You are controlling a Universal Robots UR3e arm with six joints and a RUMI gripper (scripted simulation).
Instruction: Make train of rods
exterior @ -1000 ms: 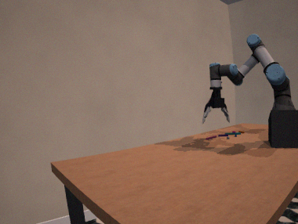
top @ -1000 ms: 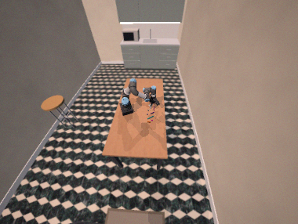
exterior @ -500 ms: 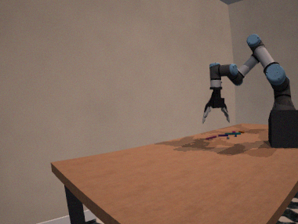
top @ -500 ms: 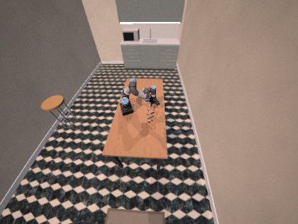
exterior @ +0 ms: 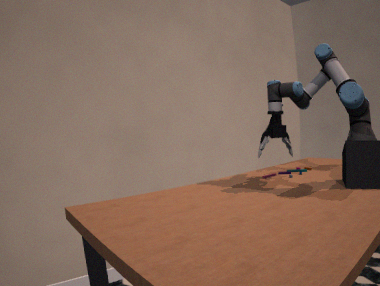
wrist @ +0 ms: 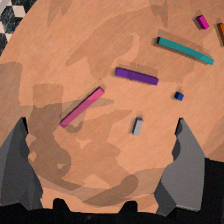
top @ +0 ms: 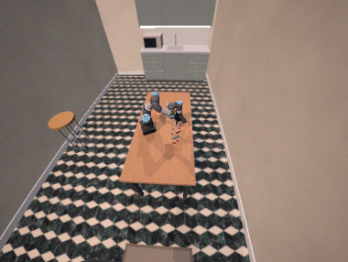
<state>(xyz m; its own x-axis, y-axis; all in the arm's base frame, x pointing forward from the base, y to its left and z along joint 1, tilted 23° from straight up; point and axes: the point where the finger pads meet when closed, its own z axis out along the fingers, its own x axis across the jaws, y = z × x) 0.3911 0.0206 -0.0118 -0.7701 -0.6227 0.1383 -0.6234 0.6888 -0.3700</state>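
In the wrist view several rods lie flat and apart on the wooden table (wrist: 100,35): a long turquoise rod (wrist: 184,50) at the upper right, a purple rod (wrist: 136,76) below it, a pink rod (wrist: 82,106) at the left, a short grey rod (wrist: 137,126) near the middle, a tiny blue rod (wrist: 178,96), a magenta rod (wrist: 202,22) and an orange rod (wrist: 220,33) cut off by the right edge. My gripper (wrist: 100,119) (exterior: 275,145) (top: 178,117) is open and empty. It hangs well above the rods.
The arm's black base (exterior: 361,165) (top: 146,127) stands on the table beside the rods. The table edge and checkered floor (wrist: 12,17) show at the wrist view's upper left. A stool (top: 61,120) stands left of the table.
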